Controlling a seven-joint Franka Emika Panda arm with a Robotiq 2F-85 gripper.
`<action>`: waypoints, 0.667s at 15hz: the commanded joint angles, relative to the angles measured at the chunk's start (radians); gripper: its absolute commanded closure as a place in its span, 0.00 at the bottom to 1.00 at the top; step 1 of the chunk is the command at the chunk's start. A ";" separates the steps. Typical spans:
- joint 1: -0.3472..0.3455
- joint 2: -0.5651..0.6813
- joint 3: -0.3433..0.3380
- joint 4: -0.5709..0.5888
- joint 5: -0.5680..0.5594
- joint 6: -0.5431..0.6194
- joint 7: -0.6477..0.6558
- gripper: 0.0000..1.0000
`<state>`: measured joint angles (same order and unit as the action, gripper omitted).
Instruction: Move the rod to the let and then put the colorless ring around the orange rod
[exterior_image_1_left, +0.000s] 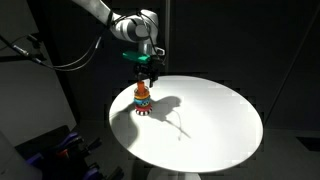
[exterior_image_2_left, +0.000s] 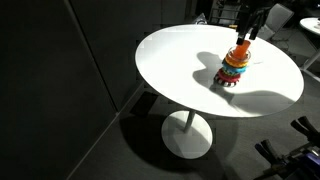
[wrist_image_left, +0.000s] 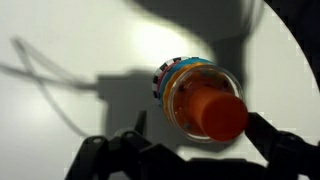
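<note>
The orange rod (wrist_image_left: 222, 115) stands upright on the round white table (exterior_image_1_left: 215, 115), with a stack of coloured rings (exterior_image_1_left: 143, 99) at its foot; the stack also shows in an exterior view (exterior_image_2_left: 234, 70). In the wrist view a colorless ring (wrist_image_left: 172, 104) lies around the rod on top of the coloured rings. My gripper (exterior_image_1_left: 146, 73) hangs just above the rod top in both exterior views (exterior_image_2_left: 245, 36). In the wrist view its fingers (wrist_image_left: 200, 128) stand apart on either side of the rod, open and holding nothing.
The table (exterior_image_2_left: 180, 60) has a single pedestal foot (exterior_image_2_left: 188, 135) on a dark floor. The toy stands near the table's edge on the arm's side. Dark equipment (exterior_image_1_left: 60, 150) stands beside the table. Arm and cable shadows fall on the tabletop (wrist_image_left: 60, 80).
</note>
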<state>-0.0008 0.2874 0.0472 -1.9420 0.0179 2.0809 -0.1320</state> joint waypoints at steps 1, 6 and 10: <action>-0.018 -0.036 0.003 -0.019 0.056 -0.004 -0.055 0.00; -0.024 -0.058 -0.002 -0.034 0.083 0.032 -0.075 0.00; -0.019 -0.072 -0.011 -0.044 0.063 0.069 -0.052 0.00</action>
<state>-0.0176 0.2558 0.0431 -1.9467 0.0798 2.1169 -0.1794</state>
